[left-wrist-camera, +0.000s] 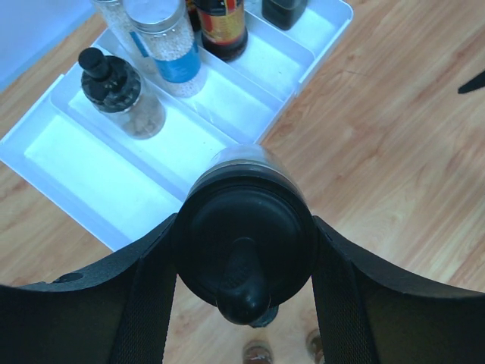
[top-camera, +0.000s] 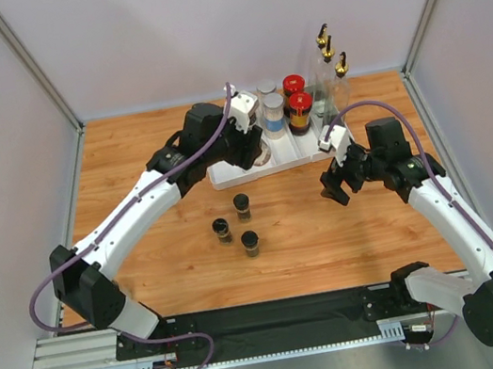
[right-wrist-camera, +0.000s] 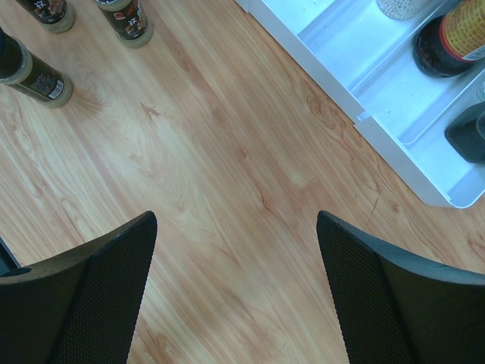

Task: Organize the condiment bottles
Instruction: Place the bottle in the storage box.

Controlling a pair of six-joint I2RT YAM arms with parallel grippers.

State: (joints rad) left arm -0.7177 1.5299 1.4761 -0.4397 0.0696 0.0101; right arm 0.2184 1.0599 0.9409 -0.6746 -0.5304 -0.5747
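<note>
— Over the near edge of the white tray (top-camera: 227, 180), what is hidden from you?
— Nearly all of the black-lidded jar (left-wrist-camera: 242, 258). Your left pincer (left-wrist-camera: 244, 227) pinches it from both sides, and from the wrist you see only its lid and a bit of its clear glass body; whether its base touches the tray cannot be told. From above, the pincer covers it.
— And the right side?
— Your right pincer (right-wrist-camera: 239, 296) stands spread over the bench (right-wrist-camera: 250, 152), on the near side of the tray's right end. Three small black-lidded jars (top-camera: 242, 205) stand on the bench to its left, well apart from it, each cut off at the frame edge in the wrist view.
— What sits in the tray?
— Grey-lidded jars (top-camera: 272, 108), red-capped jars (top-camera: 298, 104), and at the far right end gold-spouted bottles (top-camera: 330, 64), their clear glass hard to make out.
</note>
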